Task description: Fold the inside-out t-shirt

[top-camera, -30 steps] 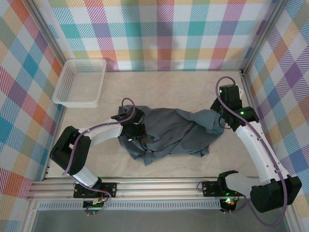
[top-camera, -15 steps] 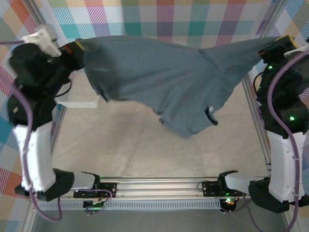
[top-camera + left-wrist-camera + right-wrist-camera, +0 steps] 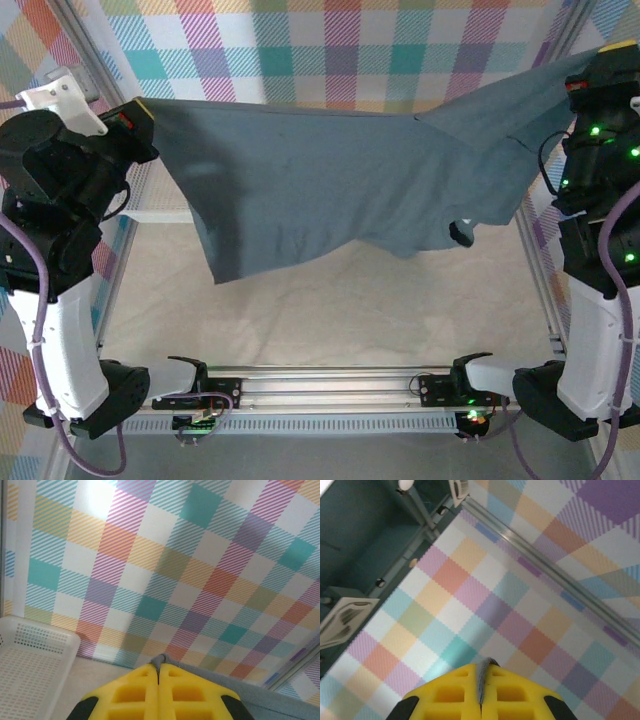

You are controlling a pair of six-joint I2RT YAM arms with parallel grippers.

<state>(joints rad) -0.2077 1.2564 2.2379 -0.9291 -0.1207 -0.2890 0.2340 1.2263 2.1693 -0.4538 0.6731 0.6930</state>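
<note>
Top view: your left hand (image 3: 142, 108) is raised high at the far left, clenched on one end of the t-shirt (image 3: 330, 190). Your right hand (image 3: 612, 50) is raised high at the far right, clenched on the other end. The shirt hangs spread between the two hands like a sheet, in the air above the bench (image 3: 330, 300). Its top edge runs nearly level from the left hand to past the middle, then slants up to the right hand. The bottom edge is uneven: it hangs lowest on the left and rises across the middle. A small dark patch (image 3: 460, 232) dangles from it on the right. A seam line angles down through the right part of the cloth. A white basket (image 3: 150, 214) sits at the far left of the bench, mostly hidden by the left arm and the shirt. Both arm bases sit on the rail (image 3: 330, 385) at the near edge.

Left wrist view: the left fingers (image 3: 130, 695) are yellow and pressed flat together, with a thin fold of grey fabric pinched in the seam between them. More grey cloth runs off to the lower right. You see the basket at lower left and the plaid wall (image 3: 175, 570) behind.

Right wrist view: the right fingers (image 3: 450, 695) are yellow and pressed together on a sliver of grey fabric. Plaid panels and a metal frame bar (image 3: 540, 562) are behind.
</note>
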